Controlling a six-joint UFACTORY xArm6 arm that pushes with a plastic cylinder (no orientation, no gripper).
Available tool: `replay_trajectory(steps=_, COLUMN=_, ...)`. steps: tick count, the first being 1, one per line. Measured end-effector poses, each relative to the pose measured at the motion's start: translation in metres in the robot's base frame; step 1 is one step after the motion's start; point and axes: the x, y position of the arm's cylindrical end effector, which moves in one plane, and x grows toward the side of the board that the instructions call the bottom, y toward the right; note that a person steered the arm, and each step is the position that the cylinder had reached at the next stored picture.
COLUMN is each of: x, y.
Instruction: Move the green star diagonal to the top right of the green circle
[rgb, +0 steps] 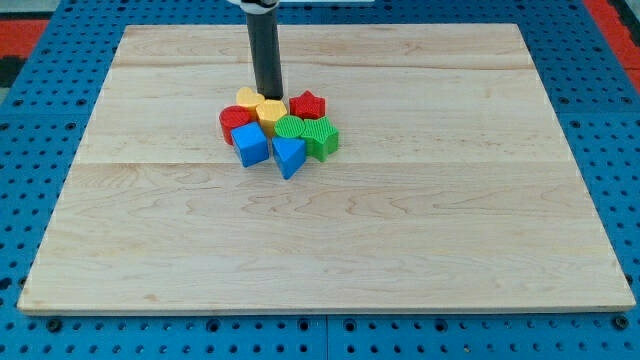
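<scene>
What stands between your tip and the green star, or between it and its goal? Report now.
My tip is at the cluster's top, by the yellow blocks; these and the green circle lie between it and the green star. The red star fills the spot to the circle's top right.

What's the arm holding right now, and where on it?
Nothing is held; the rod cannot grasp. My tip sits at the top edge of the block cluster, against the yellow blocks, up and left of the green star and green circle.

bright, even light, soft short shadows under the blocks (278, 128), sharp focus, no glare.
</scene>
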Motion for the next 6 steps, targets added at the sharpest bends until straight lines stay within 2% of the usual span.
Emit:
replay_trajectory(steps=2, x=0.059, y=-0.001)
replay_trajectory(steps=3, x=0.103, y=-0.004)
replay_trajectory(steps=5, x=0.082, y=0.091)
replay_trajectory(steps=6, x=0.072, y=0.109)
